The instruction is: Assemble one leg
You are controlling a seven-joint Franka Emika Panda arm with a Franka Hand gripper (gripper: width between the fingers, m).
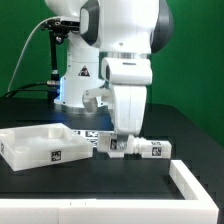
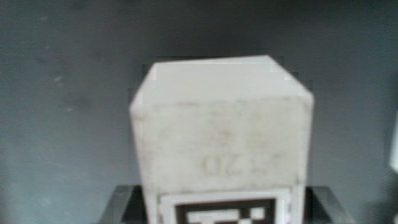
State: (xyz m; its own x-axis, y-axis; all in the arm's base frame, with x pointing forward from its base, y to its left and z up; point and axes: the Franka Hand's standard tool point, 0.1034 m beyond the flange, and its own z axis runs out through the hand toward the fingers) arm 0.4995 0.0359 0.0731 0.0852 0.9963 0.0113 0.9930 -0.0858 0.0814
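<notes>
The leg (image 1: 143, 148) is a small white oblong block with black-and-white tags. It is held lengthwise just above the table, right of centre in the exterior view. My gripper (image 1: 121, 141) comes straight down onto it, with its fingers on either side. In the wrist view the leg (image 2: 222, 120) fills the middle, with its tag at the near end. The gripper (image 2: 222, 207) has its dark fingers (image 2: 130, 203) pressed against both sides of the block. It is shut on the leg.
The large white square tray-like part (image 1: 38, 146) lies at the exterior view's left, close to the leg. The marker board (image 1: 86, 131) lies behind it by the robot base. A raised white border (image 1: 193, 183) runs along the front and right of the black table.
</notes>
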